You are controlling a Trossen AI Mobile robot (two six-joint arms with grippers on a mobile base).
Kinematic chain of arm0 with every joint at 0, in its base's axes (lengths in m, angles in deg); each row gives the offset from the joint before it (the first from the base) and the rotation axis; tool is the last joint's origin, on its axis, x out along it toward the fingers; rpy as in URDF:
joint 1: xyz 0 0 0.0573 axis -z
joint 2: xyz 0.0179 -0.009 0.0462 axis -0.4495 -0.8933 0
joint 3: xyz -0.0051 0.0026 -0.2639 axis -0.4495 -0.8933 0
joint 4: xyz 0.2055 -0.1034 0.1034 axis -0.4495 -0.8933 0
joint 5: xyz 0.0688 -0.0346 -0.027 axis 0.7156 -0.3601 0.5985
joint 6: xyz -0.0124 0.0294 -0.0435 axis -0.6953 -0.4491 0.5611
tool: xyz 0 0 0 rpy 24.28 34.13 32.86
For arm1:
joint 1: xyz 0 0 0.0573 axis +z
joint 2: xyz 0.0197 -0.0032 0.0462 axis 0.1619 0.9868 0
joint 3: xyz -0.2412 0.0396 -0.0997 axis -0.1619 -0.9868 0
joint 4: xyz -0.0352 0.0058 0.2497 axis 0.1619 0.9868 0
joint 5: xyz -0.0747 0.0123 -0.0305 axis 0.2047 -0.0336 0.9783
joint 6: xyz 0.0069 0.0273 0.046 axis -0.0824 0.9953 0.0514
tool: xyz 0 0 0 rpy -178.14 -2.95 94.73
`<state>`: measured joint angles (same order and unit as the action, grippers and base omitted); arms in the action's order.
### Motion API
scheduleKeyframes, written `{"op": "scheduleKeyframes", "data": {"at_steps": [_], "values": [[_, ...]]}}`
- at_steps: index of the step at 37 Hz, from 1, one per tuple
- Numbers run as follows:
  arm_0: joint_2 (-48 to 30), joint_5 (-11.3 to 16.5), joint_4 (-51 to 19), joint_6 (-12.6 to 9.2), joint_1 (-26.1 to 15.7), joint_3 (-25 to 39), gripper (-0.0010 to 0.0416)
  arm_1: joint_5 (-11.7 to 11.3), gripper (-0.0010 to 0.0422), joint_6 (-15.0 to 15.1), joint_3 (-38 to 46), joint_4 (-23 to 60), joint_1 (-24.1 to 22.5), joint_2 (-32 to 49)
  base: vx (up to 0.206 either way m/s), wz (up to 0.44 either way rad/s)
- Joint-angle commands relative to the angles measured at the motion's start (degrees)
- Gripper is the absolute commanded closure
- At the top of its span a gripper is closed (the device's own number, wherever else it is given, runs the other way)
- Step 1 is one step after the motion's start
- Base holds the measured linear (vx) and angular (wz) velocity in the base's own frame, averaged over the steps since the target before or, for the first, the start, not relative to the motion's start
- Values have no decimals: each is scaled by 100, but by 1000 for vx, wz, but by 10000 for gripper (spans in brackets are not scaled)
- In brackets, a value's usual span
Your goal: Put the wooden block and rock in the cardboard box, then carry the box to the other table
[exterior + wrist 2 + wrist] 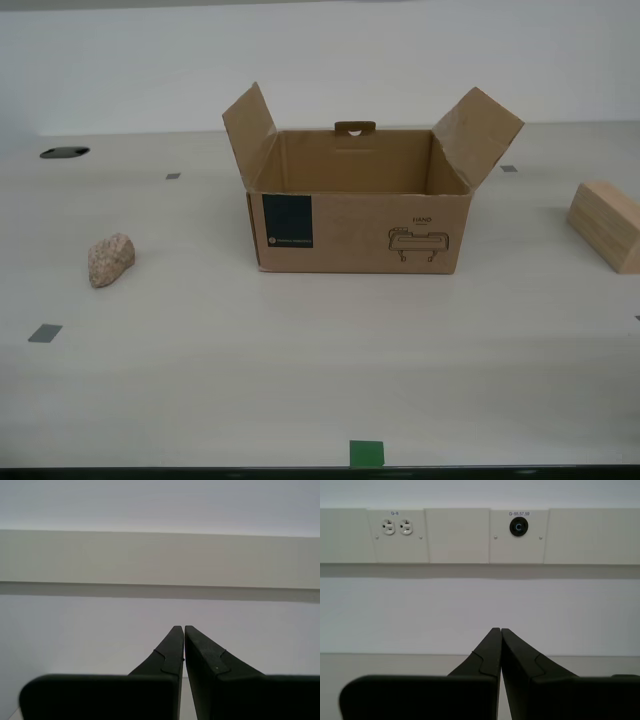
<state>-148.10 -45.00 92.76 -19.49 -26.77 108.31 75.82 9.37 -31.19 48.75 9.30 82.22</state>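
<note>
Green tape square (366,453) is sitting nearest the lens, at the near edge of the smooth beige table (300,380). Behind it the cardboard box (358,205) is standing upright at mid-table, flaps splayed open, navy label facing the camera, nothing showing inside from this angle. The rock (110,259) is lying well apart from the box toward the exterior view's left; the wooden block (607,224) is resting well apart toward the exterior view's right, partly cut by the frame edge. No cloth-covered table is showing anywhere. Neither arm is appearing in the exterior view. Risks, as I judge them: the rock's lumpy shape is likely to roll or slip out of a narrow pinch; the raised side flaps are standing where an incoming arm could clip them and shove the light box; the block is looking wide for the jaws, so a corner grab may twist it loose. My first gripper (500,630) is facing a wall with outlets (394,527), jaws pressed together, pinching nothing. My second gripper (183,628) is facing a bare wall, jaws likewise together, touching nothing.
</note>
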Motion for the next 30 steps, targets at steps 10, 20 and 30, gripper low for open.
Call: {"op": "scheduleKeyframes", "data": {"at_steps": [10,20,30], "values": [[109,11,-264,-96,0,4,406,-2,412,-160,55,431,-4,-2,0,0],[201,9,-1056,-144,0,173,406,15,412,-153,579,1860,-9,-2,0,0],[201,11,-2885,-149,0,981,406,92,412,-157,1381,3442,-9,-2,0,0]]}}
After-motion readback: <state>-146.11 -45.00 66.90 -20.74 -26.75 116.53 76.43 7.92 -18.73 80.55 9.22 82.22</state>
